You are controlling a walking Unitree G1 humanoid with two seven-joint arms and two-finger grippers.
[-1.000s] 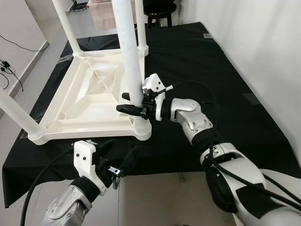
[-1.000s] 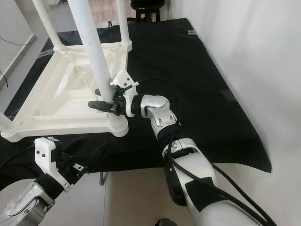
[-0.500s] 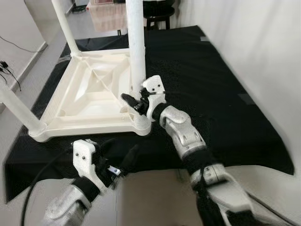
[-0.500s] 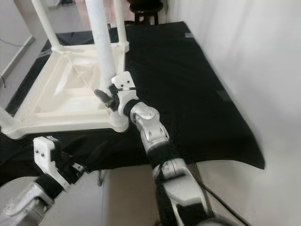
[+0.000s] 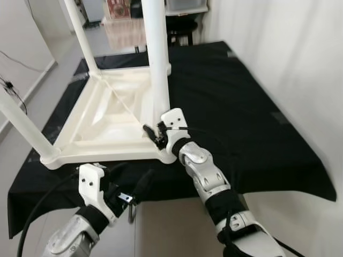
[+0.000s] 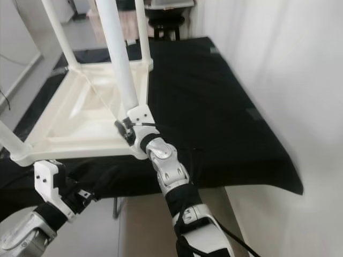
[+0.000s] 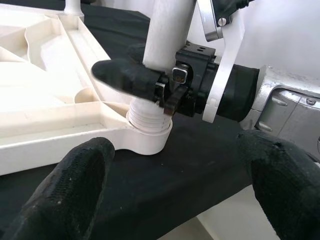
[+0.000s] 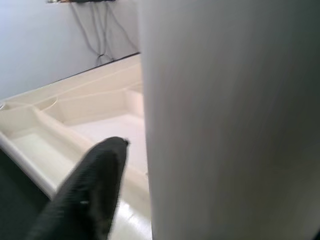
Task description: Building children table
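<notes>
Children's table (image 5: 107, 115) lies upside down on the black cloth (image 5: 241, 107), white legs pointing up; the near-corner leg (image 5: 156, 59) stands in its socket collar (image 7: 148, 125) right at the right gripper (image 5: 155, 135). Change over the last second: the right gripper has slid lower on this leg and rotated about it, forearm now reaching in from below the corner rather than from the side, and the camera has shifted too. Judgement: this reads as a twist of the leg into the socket, so the last leg is being seated or tightened and the build is near its end. Right gripper is open around the leg just above the collar. Left gripper (image 5: 128, 190) hangs below and in front of the table edge, fingers spread wide, grasping nothing. Left wrist view gives what the head views cannot: one black finger (image 7: 127, 77) reaching across the leg's front, directly above the ribbed collar, with the left fingertips (image 7: 70, 185) framing the scene. Right wrist view adds the far side: the leg surface pressed close to the lens, a fingertip (image 8: 92, 185) beside it, and the table's ribbed underside (image 8: 75, 120) beyond.
</notes>
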